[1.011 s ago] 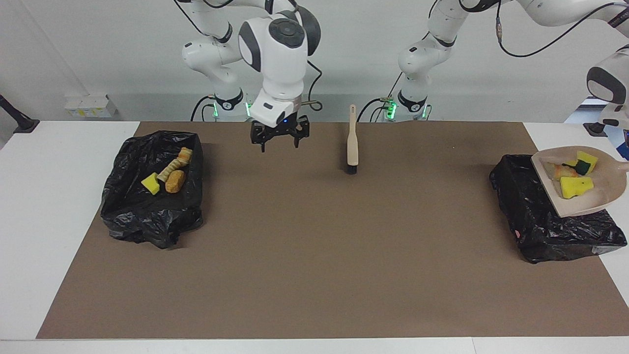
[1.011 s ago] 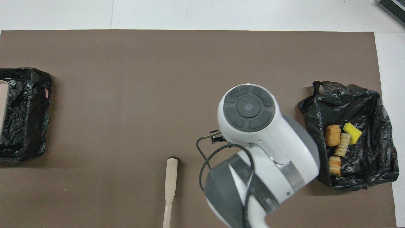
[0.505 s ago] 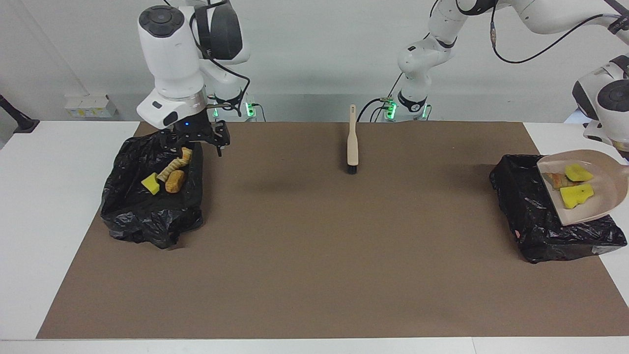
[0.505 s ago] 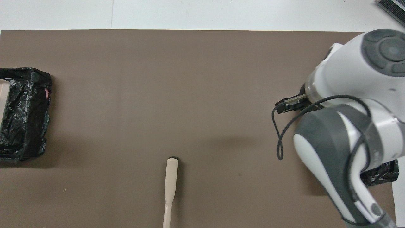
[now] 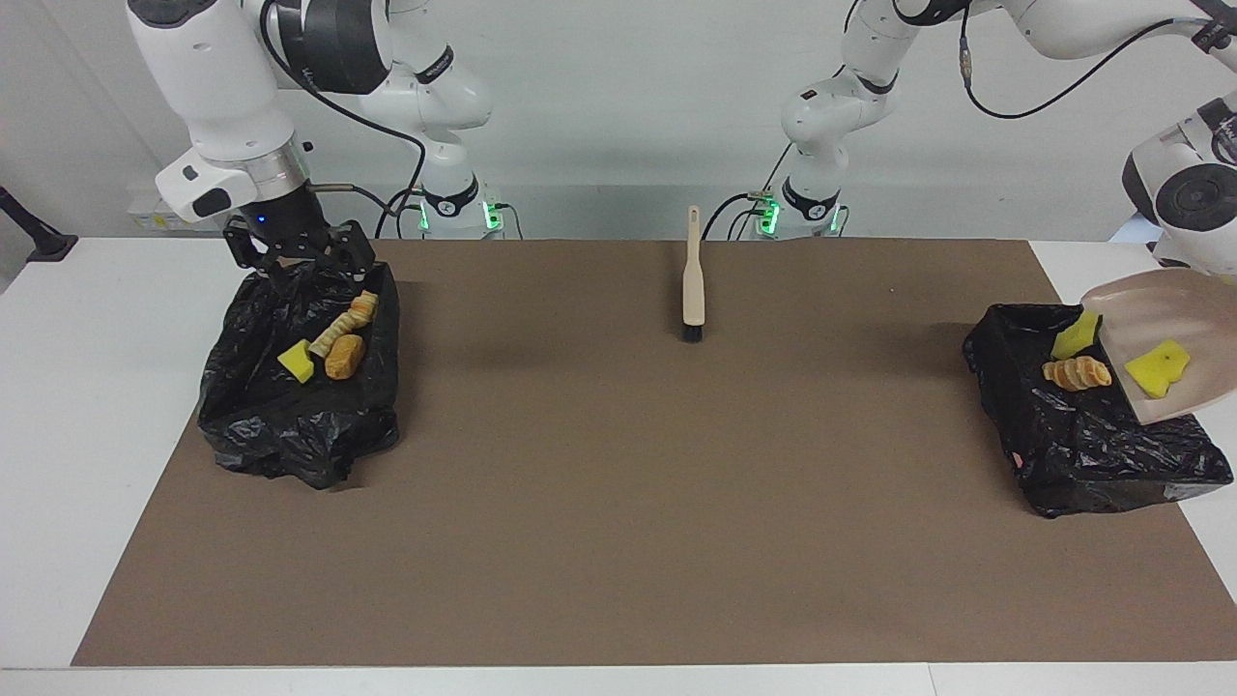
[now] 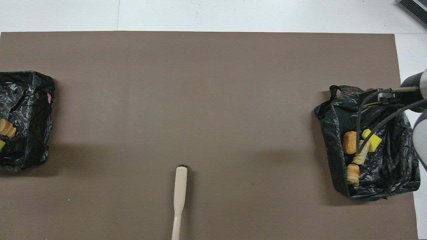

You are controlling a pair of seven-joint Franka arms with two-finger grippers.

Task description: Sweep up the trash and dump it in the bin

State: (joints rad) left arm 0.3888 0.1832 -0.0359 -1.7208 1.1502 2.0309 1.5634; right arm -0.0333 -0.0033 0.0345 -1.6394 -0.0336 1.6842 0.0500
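Facing view only: dustpan point(image 5: 1174, 338) | left end effector unseen, clenched | right end effector point(image 5: 295, 253) released

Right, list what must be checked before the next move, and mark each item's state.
1. Dustpan tilted over the bin at the left arm's end: ok.
2. Dustpan emptied: not ok, one yellow chunk lies on it; a bread lump is already in the bin.
3. Right pincer open and empty, over the bin at the right arm's end: ok.
4. Brush lying apart from both bins: ok.
5. Left pincer's hold on the dustpan: cannot tell, it is out of view.
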